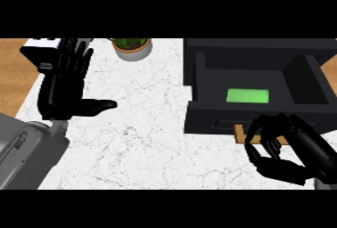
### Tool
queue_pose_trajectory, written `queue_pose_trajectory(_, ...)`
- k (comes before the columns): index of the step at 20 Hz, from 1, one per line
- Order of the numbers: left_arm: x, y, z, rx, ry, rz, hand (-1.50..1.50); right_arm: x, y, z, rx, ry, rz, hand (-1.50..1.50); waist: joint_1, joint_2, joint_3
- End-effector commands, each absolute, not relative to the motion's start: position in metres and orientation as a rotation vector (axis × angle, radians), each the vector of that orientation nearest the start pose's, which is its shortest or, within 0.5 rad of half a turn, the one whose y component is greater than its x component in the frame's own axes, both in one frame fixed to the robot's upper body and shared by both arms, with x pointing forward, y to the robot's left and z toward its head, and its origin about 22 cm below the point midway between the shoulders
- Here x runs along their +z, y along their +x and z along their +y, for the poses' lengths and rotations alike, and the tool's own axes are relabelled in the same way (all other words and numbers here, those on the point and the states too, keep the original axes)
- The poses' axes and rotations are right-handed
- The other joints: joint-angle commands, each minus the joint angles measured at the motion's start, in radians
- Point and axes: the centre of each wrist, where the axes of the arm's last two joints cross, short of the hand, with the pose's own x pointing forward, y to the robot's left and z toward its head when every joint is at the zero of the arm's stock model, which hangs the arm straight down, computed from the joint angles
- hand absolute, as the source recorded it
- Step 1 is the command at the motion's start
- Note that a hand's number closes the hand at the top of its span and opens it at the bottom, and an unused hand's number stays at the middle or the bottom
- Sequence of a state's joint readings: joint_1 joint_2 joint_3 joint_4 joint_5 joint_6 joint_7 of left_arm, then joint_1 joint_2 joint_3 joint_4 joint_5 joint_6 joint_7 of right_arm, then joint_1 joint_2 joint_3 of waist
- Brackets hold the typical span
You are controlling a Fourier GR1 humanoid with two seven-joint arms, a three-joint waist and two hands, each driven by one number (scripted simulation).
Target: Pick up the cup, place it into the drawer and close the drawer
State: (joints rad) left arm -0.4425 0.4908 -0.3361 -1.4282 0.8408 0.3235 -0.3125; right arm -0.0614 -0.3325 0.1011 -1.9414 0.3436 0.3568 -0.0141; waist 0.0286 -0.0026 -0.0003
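The right hand [289, 151] curls empty beside the open drawer [256, 95] holding a green cup [247, 96], left hand [66, 84] open.

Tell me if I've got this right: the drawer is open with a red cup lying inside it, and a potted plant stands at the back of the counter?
Not quite: the cup in the open drawer is green, not red, as the head view shows. The rest holds: the drawer is open and the plant stands at the counter's back.
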Motion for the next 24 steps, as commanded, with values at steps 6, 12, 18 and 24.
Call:
queue_pose_trajectory(6, 0.065, 0.286, 0.291, 0.180, -0.244, -1.878, -1.50, 0.049, 0.270, -0.222, 1.185, -0.394, -1.714, 1.50, -0.010, 0.005, 0.001)
queue_pose_trajectory(12, 0.055, 0.282, 0.309, 0.201, -0.244, -1.860, -1.50, 0.018, 0.300, -0.220, 1.224, -0.453, -1.608, -1.50, -0.019, 0.005, 0.000)
queue_pose_trajectory(18, 0.058, 0.267, 0.336, 0.212, -0.246, -1.886, -1.50, -0.011, 0.333, -0.221, 1.284, -0.439, -1.547, -1.50, -0.016, 0.005, 0.001)
queue_pose_trajectory(24, 0.040, 0.268, 0.360, 0.210, -0.261, -1.872, -1.50, -0.010, 0.369, -0.221, 1.222, -0.420, -1.554, -1.50, -0.016, 0.008, 0.000)
